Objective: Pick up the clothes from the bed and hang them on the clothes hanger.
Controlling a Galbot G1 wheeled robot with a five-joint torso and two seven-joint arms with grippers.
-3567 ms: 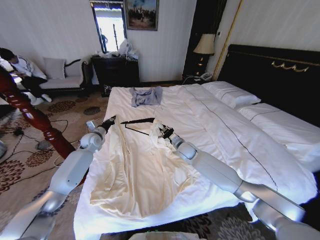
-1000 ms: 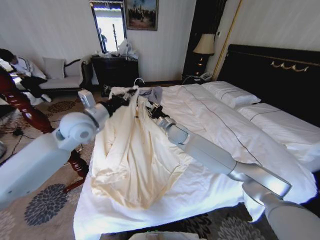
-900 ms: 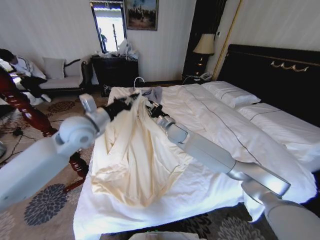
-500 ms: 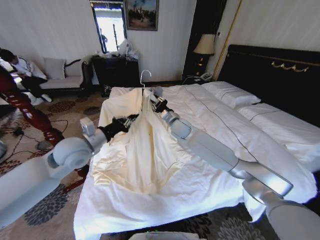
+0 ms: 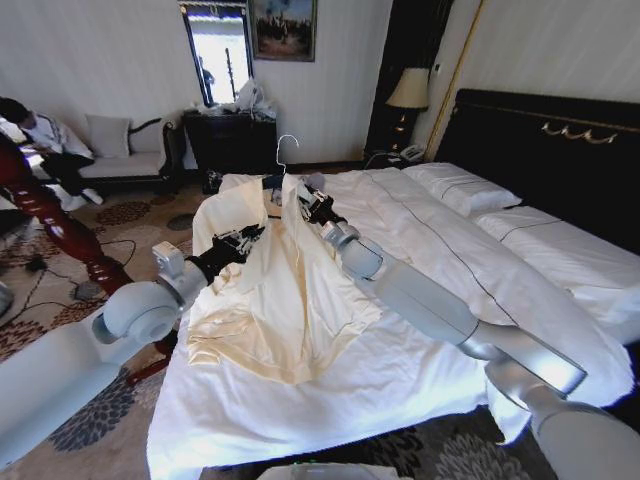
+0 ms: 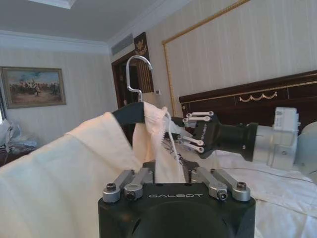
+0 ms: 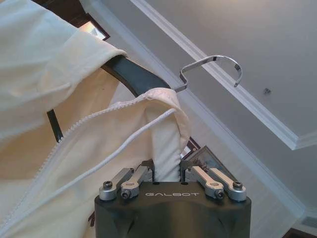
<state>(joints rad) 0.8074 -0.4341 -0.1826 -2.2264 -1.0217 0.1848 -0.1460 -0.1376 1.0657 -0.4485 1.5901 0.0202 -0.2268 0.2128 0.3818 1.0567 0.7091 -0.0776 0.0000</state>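
The cream clothes [image 5: 290, 300] are raised off the white bed [image 5: 430, 260], their top draped over the black clothes hanger [image 5: 273, 183], whose silver hook [image 5: 287, 148] points up. My right gripper [image 5: 304, 201] is shut on the fabric at the collar just below the hook; the right wrist view shows the cloth [image 7: 163, 114] running down into that gripper [image 7: 167, 167]. My left gripper [image 5: 243, 238] is opening at the garment's left front, lower down. In the left wrist view the cloth [image 6: 59, 163] enters my left gripper [image 6: 167, 172], with the hanger [image 6: 130, 112] above. The hem still rests on the sheet.
A dark red turned wooden post [image 5: 55, 215] stands left of the bed by my left arm. Pillows [image 5: 470, 188] and the black headboard [image 5: 550, 140] lie to the right. A dark cabinet [image 5: 230, 140], a sofa [image 5: 125, 160] and cables on the carpet are behind and left.
The garment lay flat on the bed and is now lifted on the hanger. In the last second my left gripper moved from the collar to the left front, and the hook rose a little.
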